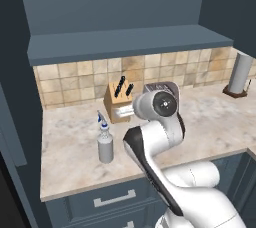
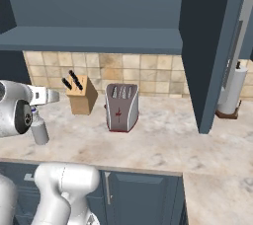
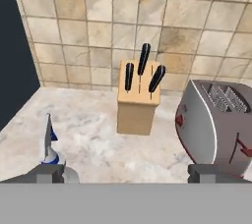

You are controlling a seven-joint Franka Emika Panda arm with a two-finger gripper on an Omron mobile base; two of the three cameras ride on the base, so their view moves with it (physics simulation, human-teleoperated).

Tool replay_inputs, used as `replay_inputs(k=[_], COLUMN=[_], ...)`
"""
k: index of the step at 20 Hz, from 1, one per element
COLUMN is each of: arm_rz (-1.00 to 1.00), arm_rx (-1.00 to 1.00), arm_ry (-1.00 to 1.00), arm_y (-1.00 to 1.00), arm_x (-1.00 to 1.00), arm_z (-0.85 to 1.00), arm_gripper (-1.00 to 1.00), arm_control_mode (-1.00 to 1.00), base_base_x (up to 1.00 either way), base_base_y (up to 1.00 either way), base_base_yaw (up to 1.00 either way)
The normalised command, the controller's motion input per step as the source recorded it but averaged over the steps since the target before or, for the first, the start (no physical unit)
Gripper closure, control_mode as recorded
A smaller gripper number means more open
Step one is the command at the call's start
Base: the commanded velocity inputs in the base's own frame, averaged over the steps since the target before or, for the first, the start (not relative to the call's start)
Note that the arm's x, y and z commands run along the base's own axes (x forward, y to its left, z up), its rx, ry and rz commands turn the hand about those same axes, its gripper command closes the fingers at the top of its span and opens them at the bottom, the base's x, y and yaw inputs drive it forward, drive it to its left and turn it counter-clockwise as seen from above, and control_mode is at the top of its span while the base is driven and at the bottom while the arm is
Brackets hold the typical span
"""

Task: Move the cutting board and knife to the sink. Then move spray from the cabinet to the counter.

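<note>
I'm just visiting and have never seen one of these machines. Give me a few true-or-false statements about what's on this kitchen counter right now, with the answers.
1. The spray bottle stands upright on the counter. True.
2. The gripper is clamped around the spray bottle. False: its fingers stand wide apart with nothing between them, and the bottle sits beside one finger.
3. The knife block holds black-handled knives. True.
4. The toaster lies tipped on its side. False: it stands upright, slots facing up.
5. The knife block sits against the tiled backsplash, beside the toaster. True.
6. The paper towel roll stands between the knife block and the toaster. False: it stands far off at the other end of the counter.
</note>
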Motion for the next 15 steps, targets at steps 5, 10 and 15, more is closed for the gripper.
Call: replay_inputs(k=[5, 10, 15], arm_rz=[-0.16, 0.00, 0.00], arm_rx=[0.00, 0.00, 0.00], arm_ry=[-0.09, -0.01, 0.00], arm_y=[0.00, -0.01, -0.33], arm_x=[-0.51, -0.28, -0.34], arm_z=[0.95, 0.95, 0.63], arm_gripper=[-1.00, -1.00, -1.00], arm_control_mode=[-1.00, -1.00, -1.00], base_base_x=[0.00, 0.00, 0.00], base_base_y=[0.00, 0.00, 0.00], base_base_yaw=[0.00, 0.00, 0.00])
